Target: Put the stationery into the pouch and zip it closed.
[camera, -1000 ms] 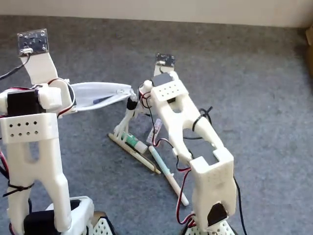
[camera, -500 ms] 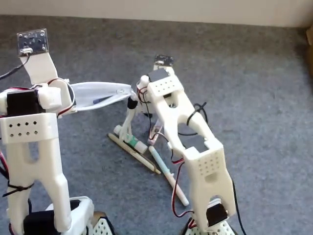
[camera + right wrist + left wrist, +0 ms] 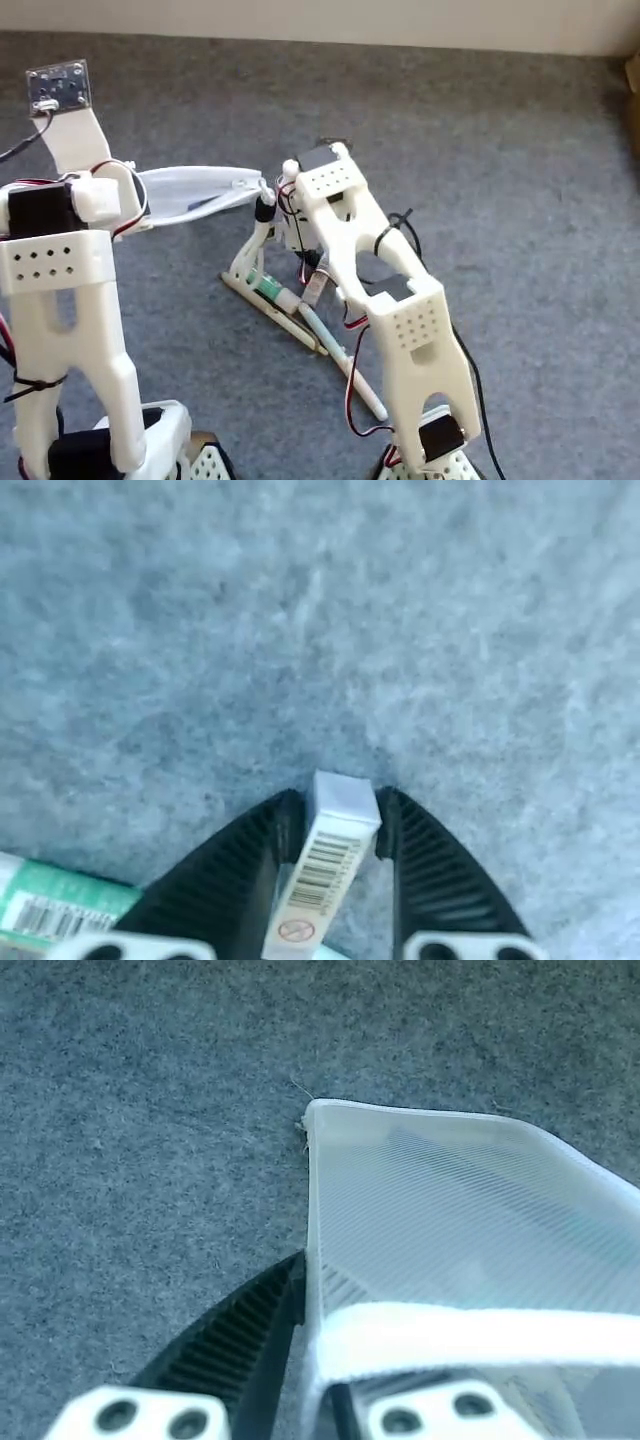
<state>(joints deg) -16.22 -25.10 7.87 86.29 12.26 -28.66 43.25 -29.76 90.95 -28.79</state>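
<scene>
In the high view our left arm stands at the left of the frame. The left pincer (image 3: 138,200) is clenched on one end of the translucent pouch (image 3: 205,190), which stretches from it toward the middle of the picture, raised above the grey, carpet-like worktop (image 3: 520,200). A dark thin item (image 3: 205,205) shows through the pouch wall.

In the left wrist view the left pincer (image 3: 305,1295) grips the pouch (image 3: 450,1210) by its edge. One black ridged finger (image 3: 235,1345) lies against the outside of the ribbed plastic, and the pouch's white rim runs across the lower part of the frame.

Our right arm reaches from the bottom centre of the high view up to the middle, and the right pincer (image 3: 240,268) points down just below the free end of the pouch. In the right wrist view the right pincer (image 3: 338,802) is still open around a small white box (image 3: 328,845) with a barcode label, which lies on the worktop between the two black fingers (image 3: 432,870).

The rest of the stationery lies on the worktop under that arm:
- a green and white stick (image 3: 268,288), also at the lower left of the right wrist view (image 3: 50,910)
- a long wood-coloured piece (image 3: 275,315) just beside the stick
- a pale pen (image 3: 340,360) slanting toward the lower right of the high view
</scene>
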